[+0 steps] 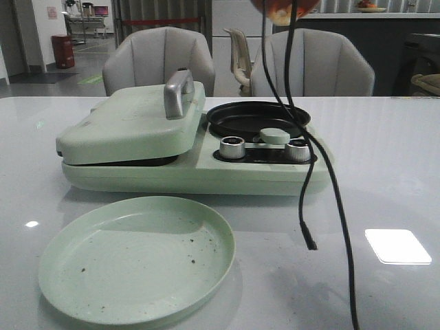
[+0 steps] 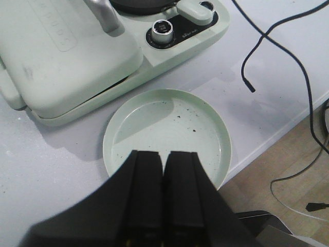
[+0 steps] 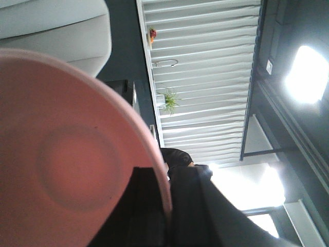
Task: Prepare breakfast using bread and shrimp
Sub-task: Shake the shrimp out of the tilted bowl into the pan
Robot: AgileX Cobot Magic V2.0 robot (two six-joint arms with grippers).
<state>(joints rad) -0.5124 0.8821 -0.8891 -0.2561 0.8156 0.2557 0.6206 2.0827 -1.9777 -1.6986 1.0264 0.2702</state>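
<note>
the right gripper is clamped on the rim of a pink bowl, tipped so far that its wrist camera sees the bowl's underside and the ceiling. in the front view that bowl hangs high above the round black pan of the green breakfast maker, with orange-pink bits showing in it that are probably the shrimp (too cropped to be sure). so the thing that matters sits in the right gripper's own grasp, and the pan lies straight below it; a pour would need only more tilt, with the bowl's mouth kept over the pan, not over the two knobs just in front.

the left gripper is nearly closed, nothing to be seen between its fingers, hovering above the near edge of the green plate. the plate lies just ahead of and below it, bare except for dark crumbs. beyond the plate, farther from this gripper, sits the shut lid with its metal handle. no bread shows in any view; whether it is under the lid i cannot tell.

the white table is glossy, with a window glare, and a black cable dangles across the maker's right side. grey chairs stand behind.
</note>
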